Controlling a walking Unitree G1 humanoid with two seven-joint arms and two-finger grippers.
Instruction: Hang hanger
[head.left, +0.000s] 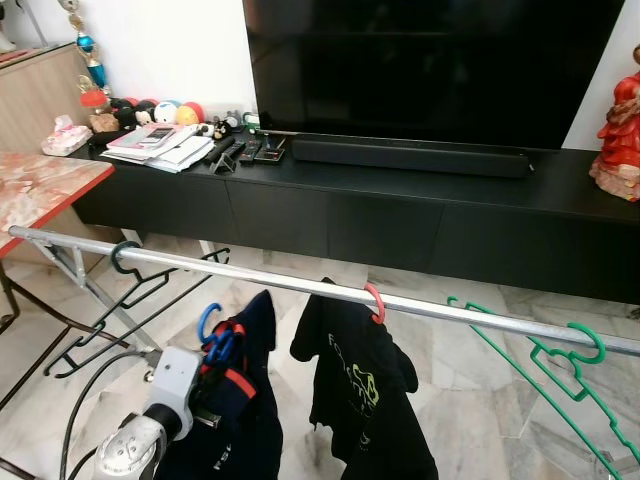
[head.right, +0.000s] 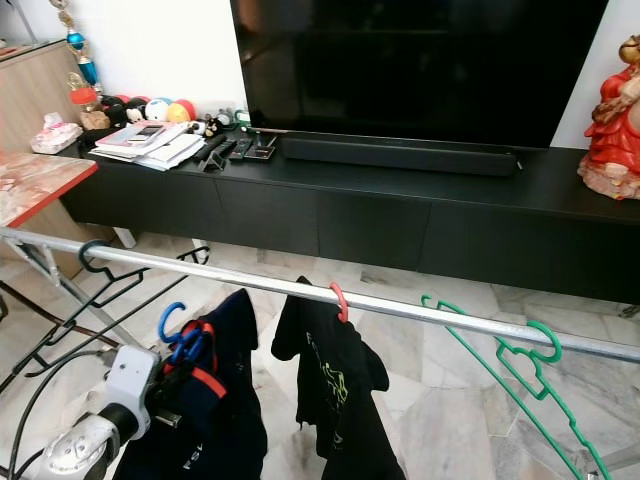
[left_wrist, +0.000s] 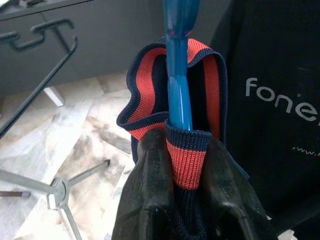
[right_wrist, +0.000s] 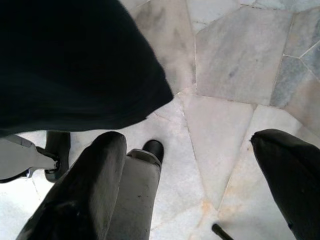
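Marble-tile floor (head.left: 460, 330), pale with grey veins. Black low cabinet (head.left: 400, 215) runs along the white back wall; big dark TV (head.left: 430, 65) above it, soundbar (head.left: 410, 157) at its foot. Cabinet's left end carries papers (head.left: 160, 148), remotes (head.left: 248, 150) and a row of small toy balls (head.left: 160, 110). A red figurine (head.left: 620, 130) stands at the cabinet's right end, cut off by the frame. Marble-topped table (head.left: 40, 185) with a red edge at far left, partly out of frame.

A metal rail (head.left: 300, 285) crosses the view from left to right. On it: a black hanger (head.left: 125, 265) near the left end, empty; a pink hook (head.left: 376, 300) at mid-rail carrying a black shirt (head.left: 365, 390); a green hanger (head.left: 570, 365) towards the right end, empty, its lower part cut off.

Left gripper (left_wrist: 187, 200) sits below the rail, left of the black shirt. Fingers clenched on the ribbed red-and-navy collar of a navy shirt (head.left: 240, 400) on the blue hanger (head.left: 213, 335). The blue hook (left_wrist: 178, 75) rises between the fingers, short of the rail and not on it. Hanger's shoulders are hidden inside the cloth.

Right gripper (right_wrist: 195, 185) points at the floor, fingers spread and empty. Dark cloth (right_wrist: 75, 65) fills the corner beyond them; cannot tell which garment.
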